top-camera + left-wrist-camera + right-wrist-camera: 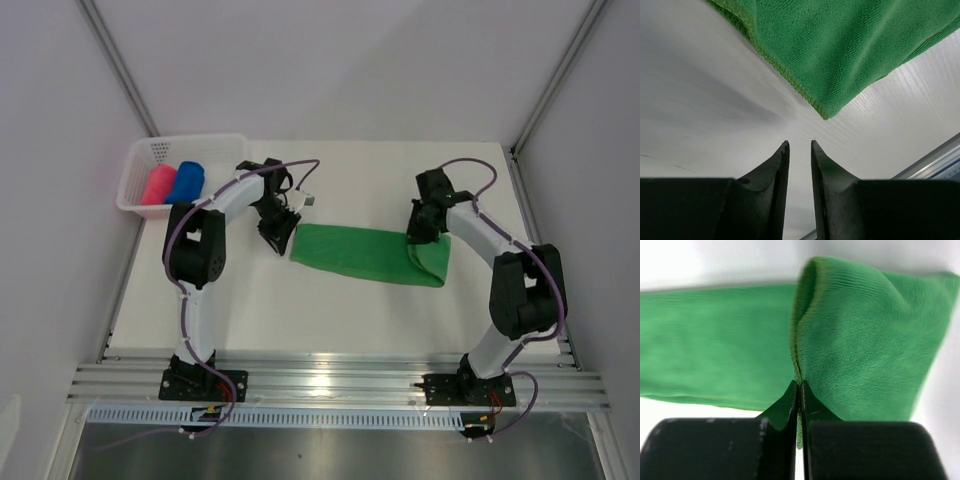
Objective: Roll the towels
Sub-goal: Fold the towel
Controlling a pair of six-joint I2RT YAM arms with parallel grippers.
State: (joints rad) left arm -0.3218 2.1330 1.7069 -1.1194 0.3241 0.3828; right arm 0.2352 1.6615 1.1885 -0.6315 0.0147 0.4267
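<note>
A green towel (360, 255) lies on the white table as a long folded strip, and its right end is doubled back over itself. My right gripper (418, 237) is shut on the hemmed edge of that folded end; in the right wrist view the green towel (865, 340) rises from between the closed tips of the right gripper (799, 386). My left gripper (278, 238) hovers just off the strip's left end. In the left wrist view the left gripper (800, 145) stands slightly open and empty, a short way from a corner of the green towel (840, 50). A pink towel (158, 185) and a blue towel (186, 181) lie rolled in the basket.
A white mesh basket (190, 139) sits at the table's back left corner, close behind the left arm. Metal rails run along the near edge by the arm bases. Grey walls enclose the table on both sides and at the back.
</note>
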